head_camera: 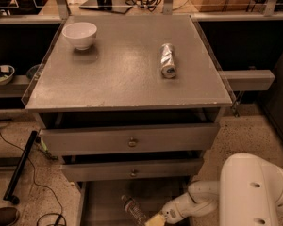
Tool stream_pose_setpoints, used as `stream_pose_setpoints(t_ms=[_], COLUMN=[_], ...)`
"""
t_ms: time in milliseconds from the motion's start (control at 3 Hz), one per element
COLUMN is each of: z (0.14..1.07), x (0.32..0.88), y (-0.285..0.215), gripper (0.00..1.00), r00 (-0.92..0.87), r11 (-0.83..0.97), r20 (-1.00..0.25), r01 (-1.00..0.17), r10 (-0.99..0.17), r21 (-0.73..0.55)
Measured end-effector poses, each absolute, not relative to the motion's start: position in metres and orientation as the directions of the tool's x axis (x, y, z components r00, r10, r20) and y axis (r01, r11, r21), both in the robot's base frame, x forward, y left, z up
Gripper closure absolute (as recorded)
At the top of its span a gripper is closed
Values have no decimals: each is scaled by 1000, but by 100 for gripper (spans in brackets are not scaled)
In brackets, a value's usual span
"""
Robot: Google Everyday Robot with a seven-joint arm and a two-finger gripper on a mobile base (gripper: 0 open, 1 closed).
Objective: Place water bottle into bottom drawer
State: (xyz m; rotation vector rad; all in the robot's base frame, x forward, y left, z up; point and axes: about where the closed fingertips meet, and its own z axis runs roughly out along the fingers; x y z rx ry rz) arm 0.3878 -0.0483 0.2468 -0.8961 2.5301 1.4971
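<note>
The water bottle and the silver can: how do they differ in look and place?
The water bottle is clear plastic; the silver can is shiny metal. The water bottle is down in the open bottom drawer, next to the pincer; the silver can is up on the table top. Both seem to lie on their sides.

Yellowish end effector over grey drawer
</note>
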Motion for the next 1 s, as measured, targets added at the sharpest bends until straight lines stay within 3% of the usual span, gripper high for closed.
stream_pose_setpoints(t_ms=[1000], z=[215], x=[390], y=[-42], gripper=[100], r00=[-839], r11=[356], r20=[-298], r01=[-478], r10=[-456], r21=[803])
